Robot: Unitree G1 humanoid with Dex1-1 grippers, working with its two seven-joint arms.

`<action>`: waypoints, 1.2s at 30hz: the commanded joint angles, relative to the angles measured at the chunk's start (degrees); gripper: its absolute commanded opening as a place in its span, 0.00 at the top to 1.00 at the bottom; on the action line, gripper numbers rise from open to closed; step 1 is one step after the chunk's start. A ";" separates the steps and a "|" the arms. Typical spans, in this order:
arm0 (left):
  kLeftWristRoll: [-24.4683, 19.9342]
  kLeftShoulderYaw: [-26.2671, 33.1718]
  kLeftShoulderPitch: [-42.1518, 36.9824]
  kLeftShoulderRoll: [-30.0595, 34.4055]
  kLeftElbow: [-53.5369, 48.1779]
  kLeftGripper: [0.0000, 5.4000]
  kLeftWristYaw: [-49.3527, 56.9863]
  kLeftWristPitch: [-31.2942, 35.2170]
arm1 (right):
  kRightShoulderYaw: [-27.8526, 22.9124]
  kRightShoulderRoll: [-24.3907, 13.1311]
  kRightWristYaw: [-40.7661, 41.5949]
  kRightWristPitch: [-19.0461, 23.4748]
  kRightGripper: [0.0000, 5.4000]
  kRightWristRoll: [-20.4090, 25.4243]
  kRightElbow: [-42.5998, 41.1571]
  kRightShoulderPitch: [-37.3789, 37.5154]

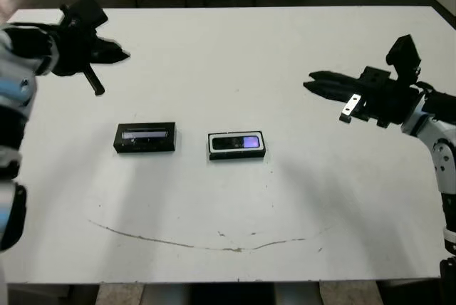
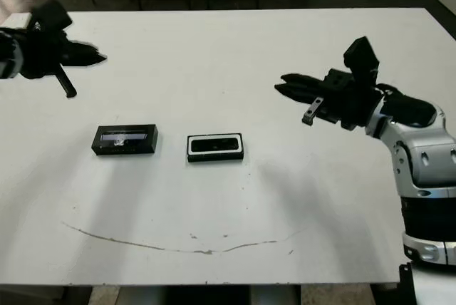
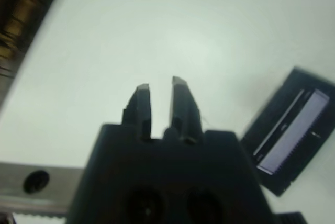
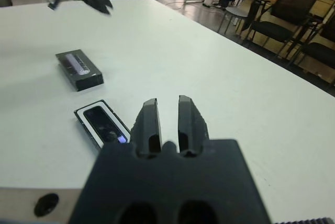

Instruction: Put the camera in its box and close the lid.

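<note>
- Head views: the camera lies inside the box near the middle of the white table, its purple screen lit at the end nearer the right arm. In the right eye the screen looks dark, so the glow shows in only one eye.
- The lid lies flat on the table just beside the box, on the robot's left and apart from it; its glossy window catches a pale streak.
- The left gripper hovers over the far left of the table, well apart from the lid, holding nothing. Its arm is cut off by the picture's edge.
- The right gripper hangs above the right side of the table, pointing toward the middle, with nothing in it.
- A thin brown scuff line curves across the near part of the table.
- Left wrist view: blurred. The fingers stand nearly together with a narrow slot between them, gripping nothing; the lid shows partly, cut by the edge.
- Right wrist view: the fingers stand close with a slim gap, empty. Box, camera and lid lie beyond; chairs stand past the table.
</note>
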 commanded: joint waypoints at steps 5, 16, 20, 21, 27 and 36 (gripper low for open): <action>10.29 -7.99 -4.96 -7.64 14.36 1.00 1.58 -1.05 | 0.96 -1.74 0.68 1.61 1.00 0.53 0.27 0.63; 17.25 -11.92 -0.10 -10.02 17.04 1.00 9.61 -6.83 | 2.43 -2.40 2.26 0.25 1.00 -0.33 1.48 1.35; 19.85 -14.37 -0.65 -9.93 18.97 1.00 5.32 -7.38 | 2.78 -2.59 2.36 0.22 1.00 -0.51 1.39 1.55; 20.06 -14.42 -0.66 -9.78 19.22 1.00 4.94 -6.87 | 2.80 -2.62 2.40 0.12 1.00 -0.54 1.41 1.60; 20.60 -15.07 -0.80 -7.18 17.99 1.00 -4.34 -8.30 | 2.98 -2.72 2.16 -0.19 1.00 -1.08 0.65 2.08; 15.55 -12.25 7.18 1.80 -4.67 1.00 -20.66 -7.24 | 2.73 -2.81 2.78 0.08 1.00 -0.66 1.72 1.96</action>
